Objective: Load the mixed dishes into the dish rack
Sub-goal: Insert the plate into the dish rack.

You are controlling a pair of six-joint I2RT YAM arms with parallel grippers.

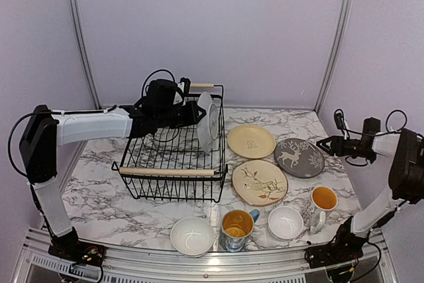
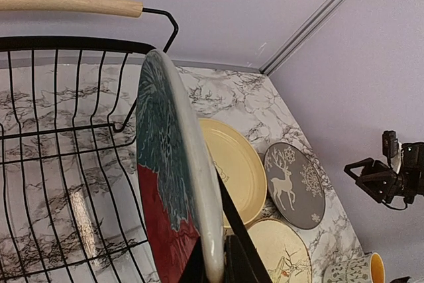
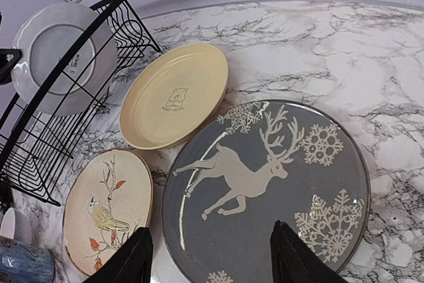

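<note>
My left gripper (image 1: 196, 114) is shut on the rim of a plate (image 1: 208, 122) with a red and teal face (image 2: 165, 183) and a pale back, held upright at the right end of the black wire dish rack (image 1: 169, 160). My right gripper (image 1: 326, 144) is open and empty, hovering over the grey reindeer plate (image 3: 265, 183), its fingertips (image 3: 142, 246) apart above the plate's near rim. The pale yellow plate (image 1: 251, 140) and the cream bird plate (image 1: 259, 181) lie flat right of the rack.
Along the front edge stand a white bowl (image 1: 192, 236), a blue yellow-lined mug (image 1: 237, 228), a second white bowl (image 1: 285, 222) and a white yellow-lined mug (image 1: 320, 205). The rack has wooden handles (image 1: 167, 172) at front and back.
</note>
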